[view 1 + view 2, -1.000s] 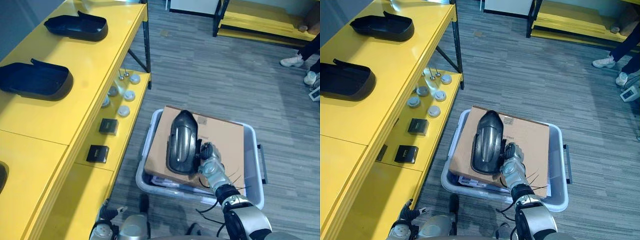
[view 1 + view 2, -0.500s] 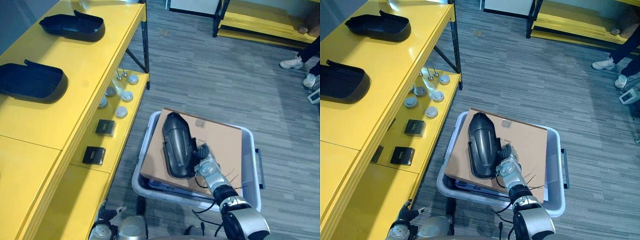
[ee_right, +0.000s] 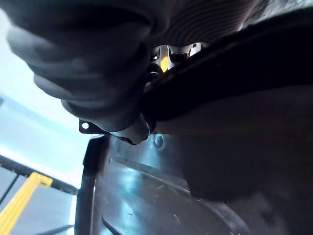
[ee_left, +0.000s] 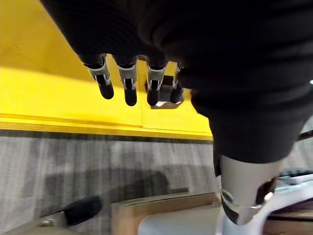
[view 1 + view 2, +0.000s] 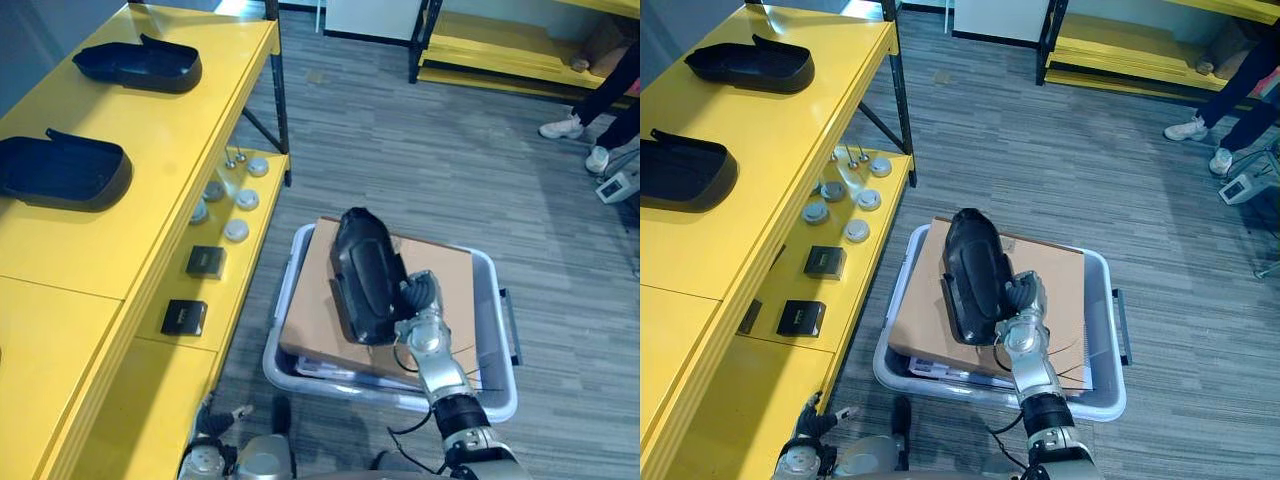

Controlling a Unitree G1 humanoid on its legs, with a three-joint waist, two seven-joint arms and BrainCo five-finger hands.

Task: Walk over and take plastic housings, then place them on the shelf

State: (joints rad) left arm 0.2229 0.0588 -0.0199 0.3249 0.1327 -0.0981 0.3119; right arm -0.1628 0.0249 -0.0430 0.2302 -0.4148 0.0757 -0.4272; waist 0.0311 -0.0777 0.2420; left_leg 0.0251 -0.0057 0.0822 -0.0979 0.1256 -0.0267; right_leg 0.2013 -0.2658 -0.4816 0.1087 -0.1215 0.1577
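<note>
Over the grey bin [image 5: 488,320], right hand [image 5: 420,302] grips the housing [image 5: 365,280], long axis eleven-to-five; shelf [image 5: 150,170] lies at ten o'clock.

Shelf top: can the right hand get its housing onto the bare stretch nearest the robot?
Probably, with a turn. The right hand holds the housing above the bin; the shelf top lies partly bare to its left, nothing standing between.
</note>
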